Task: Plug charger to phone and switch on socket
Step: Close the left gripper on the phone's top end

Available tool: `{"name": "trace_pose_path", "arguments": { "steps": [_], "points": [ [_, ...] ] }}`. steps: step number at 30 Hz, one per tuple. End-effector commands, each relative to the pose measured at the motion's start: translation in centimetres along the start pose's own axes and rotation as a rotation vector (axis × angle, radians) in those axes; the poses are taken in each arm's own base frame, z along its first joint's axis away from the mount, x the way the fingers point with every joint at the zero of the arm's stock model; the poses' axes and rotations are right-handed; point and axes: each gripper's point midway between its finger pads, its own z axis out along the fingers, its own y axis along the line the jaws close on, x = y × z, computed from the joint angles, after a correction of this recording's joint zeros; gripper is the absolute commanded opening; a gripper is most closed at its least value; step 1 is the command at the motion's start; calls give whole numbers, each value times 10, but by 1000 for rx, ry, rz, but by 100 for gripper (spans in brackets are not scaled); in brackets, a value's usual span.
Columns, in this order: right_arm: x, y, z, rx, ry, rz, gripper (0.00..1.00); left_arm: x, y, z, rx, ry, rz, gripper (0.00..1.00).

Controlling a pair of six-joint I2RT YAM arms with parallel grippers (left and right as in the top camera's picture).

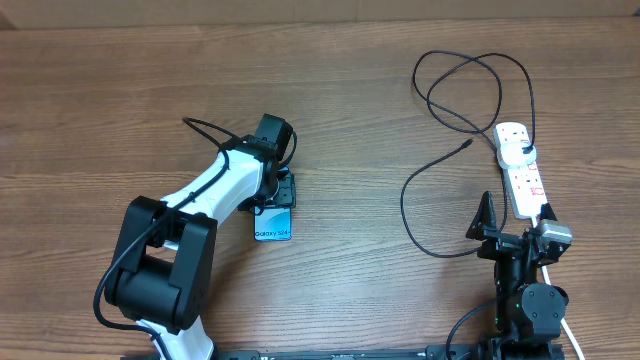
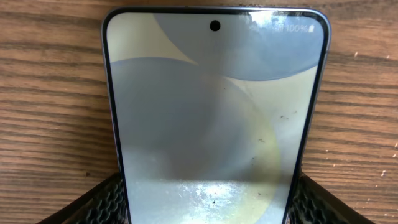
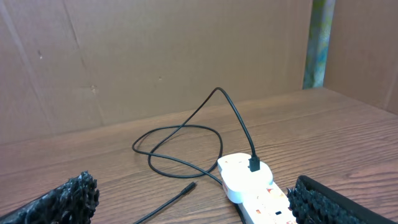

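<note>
Here, a wooden worktop (image 1: 100, 80) carries everything. At right lies the socket (image 1: 522, 170), the right hand (image 1: 517, 225) wide open at its near end. Centre-left, the left hand (image 1: 274, 205) grips the phone (image 1: 273, 225), screen up. The charger (image 1: 420, 190), plugged into the socket, lies well apart from the phone.

White left arm (image 1: 215, 185), black joints and cable (left end effector's (image 2: 205, 202) fingers (image 2: 102, 202) knobbly black).

The phone (image 2: 214, 118) screen shows grey and cream circles; the charger (image 3: 254, 163) cable is black, the socket (image 3: 264, 202) white, the bench (image 1: 100, 100) brown wood-grain.
</note>
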Motion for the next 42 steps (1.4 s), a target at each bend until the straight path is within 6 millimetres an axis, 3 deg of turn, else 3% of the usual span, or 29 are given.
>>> {"name": "trace_pose_path", "arguments": {
  "steps": [1, 28, 42],
  "points": [
    [1, -2, 0, 7, -9, 4, 100, 51, 4, 46, 8, 215, 41, 54],
    [1, -2, 0, 7, -9, 4, 100, 29, -15, 18, 67, 221, 78, 43],
    [1, -2, 0, 7, -9, 4, 100, 27, -42, 8, 219, 239, 121, 41]
  ]
}}
